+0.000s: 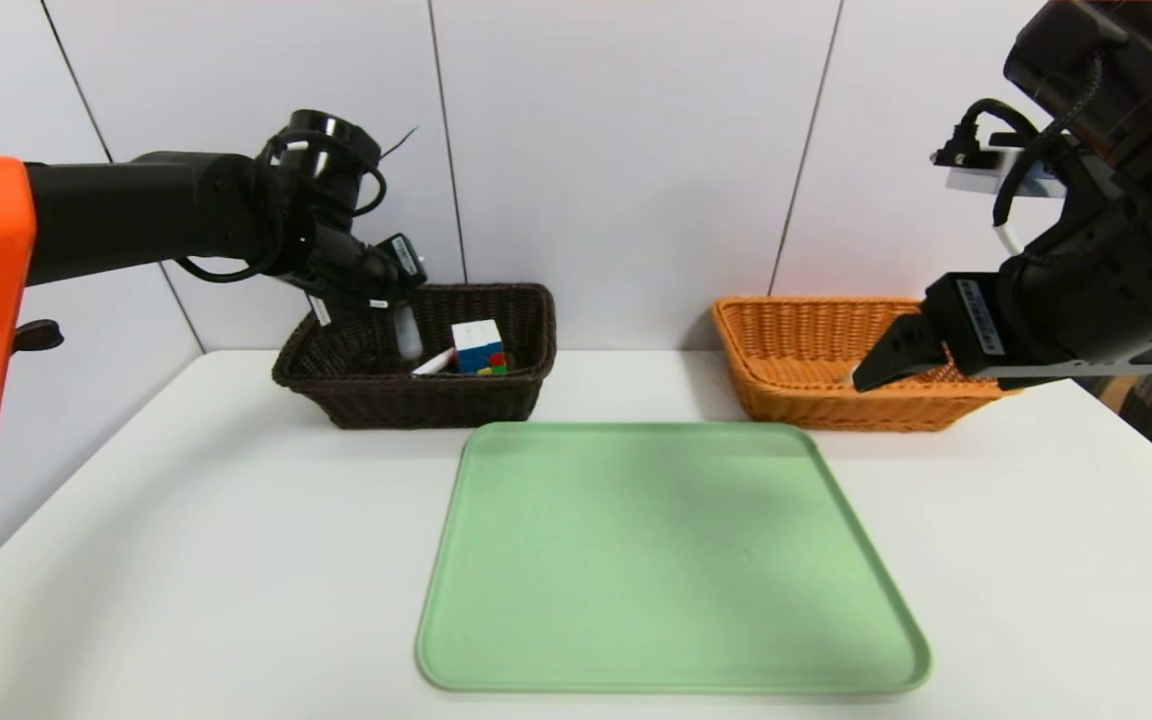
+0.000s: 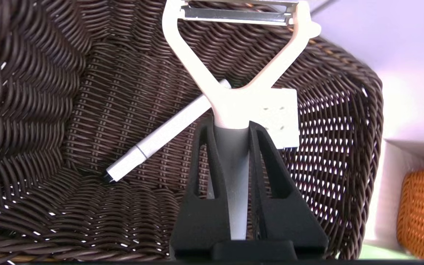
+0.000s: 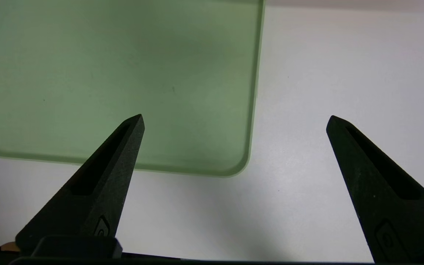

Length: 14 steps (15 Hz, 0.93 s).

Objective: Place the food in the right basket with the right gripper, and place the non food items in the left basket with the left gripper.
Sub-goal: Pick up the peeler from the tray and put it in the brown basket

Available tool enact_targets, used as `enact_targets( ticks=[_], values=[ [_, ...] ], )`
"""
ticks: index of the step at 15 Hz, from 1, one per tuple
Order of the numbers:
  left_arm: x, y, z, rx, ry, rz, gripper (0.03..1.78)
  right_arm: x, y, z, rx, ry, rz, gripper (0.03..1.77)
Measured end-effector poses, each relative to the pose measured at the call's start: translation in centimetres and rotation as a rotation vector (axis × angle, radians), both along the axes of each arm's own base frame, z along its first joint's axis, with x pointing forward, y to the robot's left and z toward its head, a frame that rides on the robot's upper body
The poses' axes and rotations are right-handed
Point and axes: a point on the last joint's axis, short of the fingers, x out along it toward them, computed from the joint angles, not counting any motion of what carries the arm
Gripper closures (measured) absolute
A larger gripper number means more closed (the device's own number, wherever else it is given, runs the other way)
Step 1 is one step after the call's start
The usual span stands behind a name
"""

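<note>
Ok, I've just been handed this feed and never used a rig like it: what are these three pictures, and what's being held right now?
The wide picture comes from a camera on the robot's head, looking down at a white table. The other two come from cameras on its wrists, looking along each hand's fingers.

On the table lie an empty green tray, a dark brown basket on the robot's left and an orange basket on its right.

The left hand is over the dark basket, shut on the grey handle of a white peeler. A white marker pen and a multicoloured cube already lie in that basket.

The right hand is open and holds nothing, raised above the table near the tray's edge. What the orange basket holds cannot be seen; the arm blocks part of it.
</note>
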Motion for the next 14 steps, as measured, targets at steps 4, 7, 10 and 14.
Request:
enact_targets(
  ticks=[4,7,10,14],
  values=[
    [0.10,-0.10,-0.24,-0.008,0.008,0.011,1.60,-0.16,-0.10,0.11,0.002,-0.003,0.000,0.09],
    [0.16,-0.09,-0.43,-0.003,0.016,0.014,1.60,-0.26,-0.14,0.17,0.003,-0.005,0.000,0.09],
    [0.05,0.00,-0.81,0.012,0.047,0.022,1.60,-0.26,-0.14,0.16,0.002,-0.004,0.000,0.09],
    [-0.08,-0.02,-0.51,0.012,0.039,0.022,1.60,-0.22,-0.12,0.12,0.001,-0.002,0.000,0.09]
  ],
)
